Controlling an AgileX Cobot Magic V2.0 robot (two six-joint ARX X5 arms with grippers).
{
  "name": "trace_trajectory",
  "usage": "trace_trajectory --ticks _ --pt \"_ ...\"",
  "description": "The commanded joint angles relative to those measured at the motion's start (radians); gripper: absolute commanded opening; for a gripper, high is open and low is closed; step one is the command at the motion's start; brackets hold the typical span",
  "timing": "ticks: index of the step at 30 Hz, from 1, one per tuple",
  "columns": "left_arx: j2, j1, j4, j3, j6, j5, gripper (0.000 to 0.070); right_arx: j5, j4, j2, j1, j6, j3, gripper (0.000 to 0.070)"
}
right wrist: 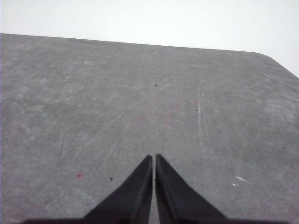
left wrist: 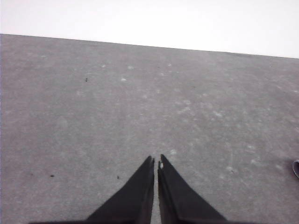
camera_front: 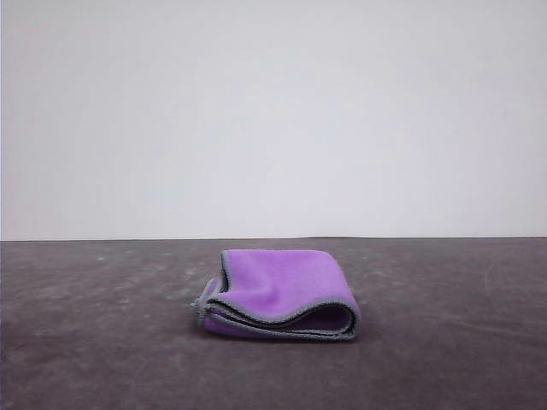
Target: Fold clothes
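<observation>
The clothes [camera_front: 282, 293], one small cloth, lie folded over on the dark grey table [camera_front: 444, 342] near its middle in the front view. The bright purple side faces up, grey stitched edging runs along the layered front edge, and a dark inner face shows in the fold at the right. My left gripper [left wrist: 155, 162] is shut over bare table, its black fingers [left wrist: 135, 196] meeting at the tips with nothing between them. My right gripper [right wrist: 153, 157] is likewise shut and empty above bare table. A sliver of dark edging [left wrist: 296, 168] shows at the border of the left wrist view.
The table's far edge [camera_front: 273, 238] meets a plain white wall [camera_front: 273, 111]. A rounded table corner [right wrist: 275, 58] appears in the right wrist view. The tabletop carries pale scratches [right wrist: 199, 107] and small specks.
</observation>
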Motion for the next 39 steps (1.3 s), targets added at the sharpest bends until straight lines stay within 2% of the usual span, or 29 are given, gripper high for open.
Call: trace_trajectory --ticks 1,39 --pt "-0.001 0.000 -0.009 -0.017 -0.003 -0.003 0.0000 0.001 0.014 -0.001 -0.002 0.010 -0.004 0.0007" --pt "-0.001 0.000 -0.009 -0.017 -0.003 -0.003 0.0000 0.001 0.014 -0.001 -0.002 0.010 -0.004 0.0007"
